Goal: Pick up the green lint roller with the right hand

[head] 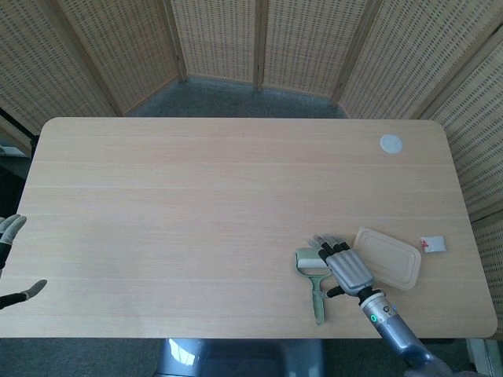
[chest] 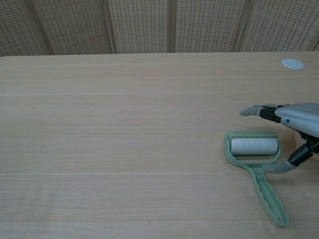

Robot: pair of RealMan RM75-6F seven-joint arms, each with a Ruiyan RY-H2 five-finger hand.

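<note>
**Op A:** Where's the roller (head: 316,276)?

**Op B:** Flat on the desk (head: 196,196), near the front edge, right of centre. Drum end points away from me, handle runs back toward the robot. In the chest view the whole thing (chest: 255,169) is clear, white drum in its green frame.

**Op A:** And your right robot hand (head: 343,263)?

**Op B:** Just beside the drum on its right, above the roller's head. It's released: fingers stretched out and apart, gripping nothing. In the chest view (chest: 286,130) the fingers reach over the far side of the drum while the thumb hangs lower, by the neck where the handle starts. I can't tell whether anything touches yet.

**Op A:** What worries you?

**Op B:** Two things. If I close here, I'd likely pinch the drum, which spins, so the roller could twist out. I judge the neck or handle the better grip. Also, the lidded container (head: 386,258) sits just to the right, close behind my palm; a wide sweep could knock it.

**Op A:** Left side?

**Op B:** Left robot hand (head: 9,263) is at the far left desk edge, fingers apart, idle, holding nothing. There's a small packet (head: 431,244) past the container and a white disc (head: 391,143) at the far corner, both well clear.
</note>
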